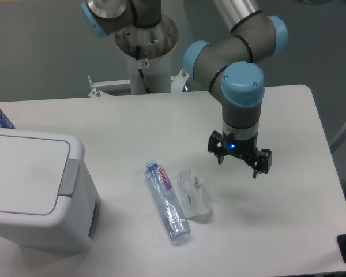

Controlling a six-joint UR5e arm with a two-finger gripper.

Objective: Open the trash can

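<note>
On the left side of the white table (pixel 132 124), the trash can (pixel 37 193) is sitting with its flat lid (pixel 23 173) lying shut on top. A grey push-strip (pixel 68 177) is running along the lid's right edge, facing the middle of the table, so it is looking easy to reach from that side. The gripper (pixel 241 163) is hanging in the air over the right part of the table, pointing down, and it is holding nothing. Its two fingers are standing apart with a gap between them, so the jaws are looking open. The trash can is sitting well apart from the jaws, far off to the left in the picture. Between them a clear plastic bottle (pixel 168 200) is lying on its side, with a small clear wrapper (pixel 195 195) just beside it. I am thinking the arm is needing to go over the bottle to get to the strip and press it down. The opening job is looking not yet begun.
</note>
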